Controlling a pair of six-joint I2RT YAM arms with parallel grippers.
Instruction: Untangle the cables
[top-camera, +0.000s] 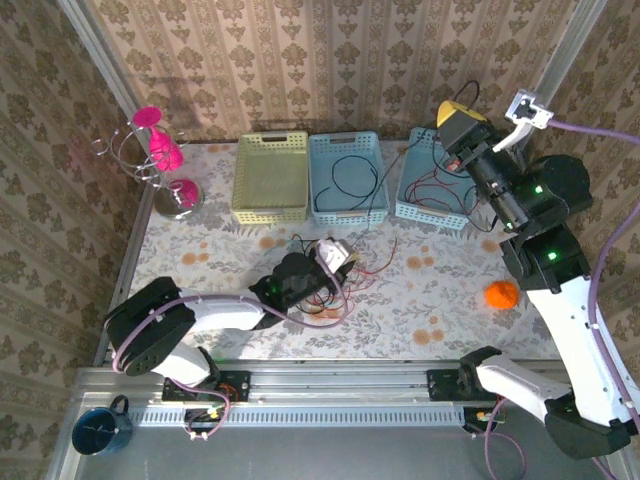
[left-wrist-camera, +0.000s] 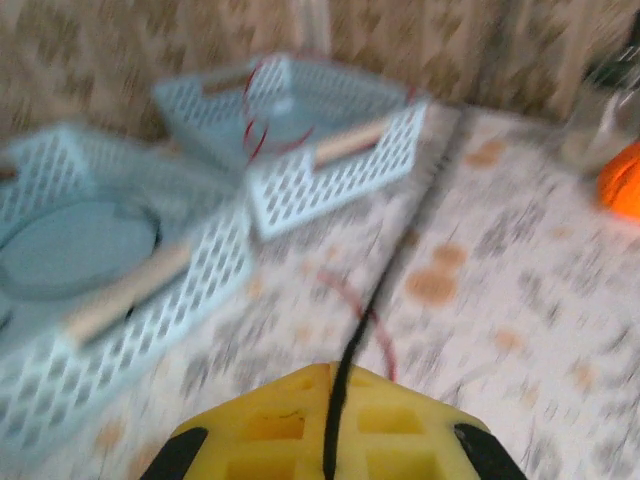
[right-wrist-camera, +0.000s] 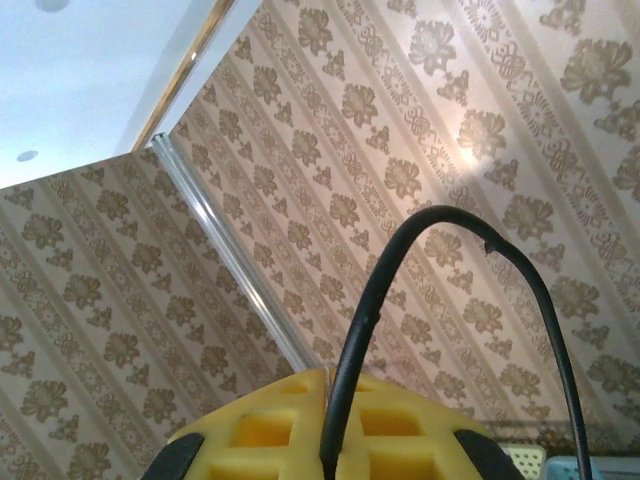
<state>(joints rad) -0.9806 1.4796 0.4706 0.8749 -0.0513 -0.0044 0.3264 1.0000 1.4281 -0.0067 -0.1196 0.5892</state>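
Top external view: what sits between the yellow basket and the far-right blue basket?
Another blue basket, holding a looped black cable, as the top external view shows.

The desk is covered by a floral cloth. A yellow-green basket and two blue baskets are lined along its far edge. A pink stand is placed far left, an orange ball right, and the cables lie tangled mid-front.

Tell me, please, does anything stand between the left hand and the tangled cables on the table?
Nothing visible does: the left hand sits right at the tangled cables, and a black cable runs between its yellow pads.
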